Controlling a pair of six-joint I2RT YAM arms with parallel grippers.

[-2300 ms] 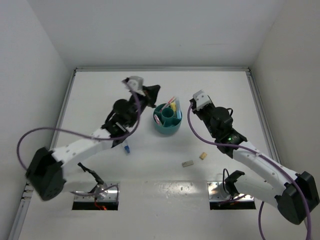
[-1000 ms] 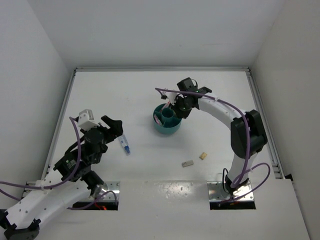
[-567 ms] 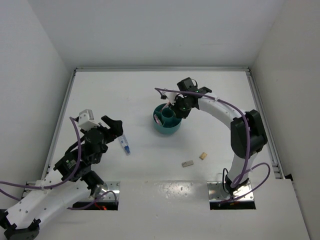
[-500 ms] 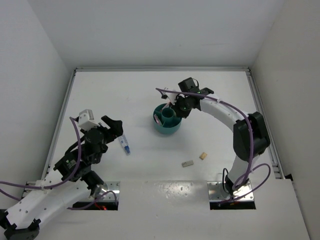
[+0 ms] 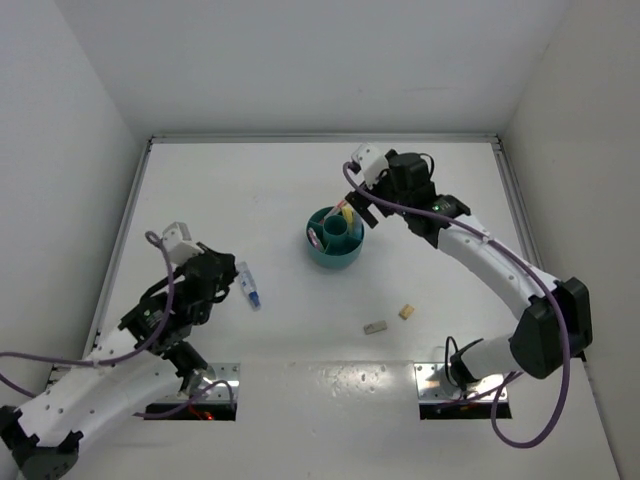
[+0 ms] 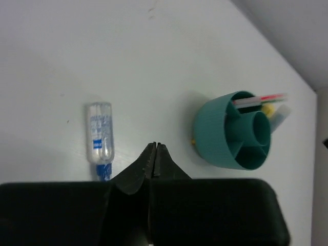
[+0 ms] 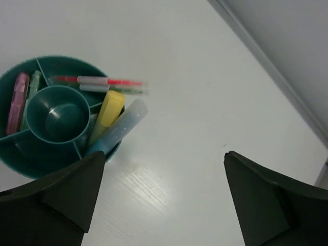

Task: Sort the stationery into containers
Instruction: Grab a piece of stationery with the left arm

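The teal organiser [image 5: 334, 240] [image 7: 31, 154] stands mid-table. Its ring compartments hold a pink marker [image 7: 18, 102], a mint marker [image 7: 34, 83], two thin pens [image 7: 97, 81], a yellow marker [image 7: 107, 111] and a blue marker [image 7: 120, 128]. My right gripper [image 5: 360, 212] [image 7: 164, 154] hangs open and empty just right of the organiser. A clear tube with a blue cap [image 5: 248, 285] [image 6: 100, 138] lies on the table. My left gripper [image 5: 225, 272] [image 6: 155, 146] is shut on nothing, its tips near the tube. A tan block [image 5: 406, 312] and a grey block [image 5: 375, 327] lie near the front.
White walls close in the table on three sides, with a raised rail [image 7: 266, 66] along the edge near the right gripper. Both arm bases [image 5: 190, 385] sit at the near edge.
The right gripper has opened and drawn back from over the organiser. The left gripper's jaws are closed with nothing between them, and its wrist has shifted slightly toward the tube.
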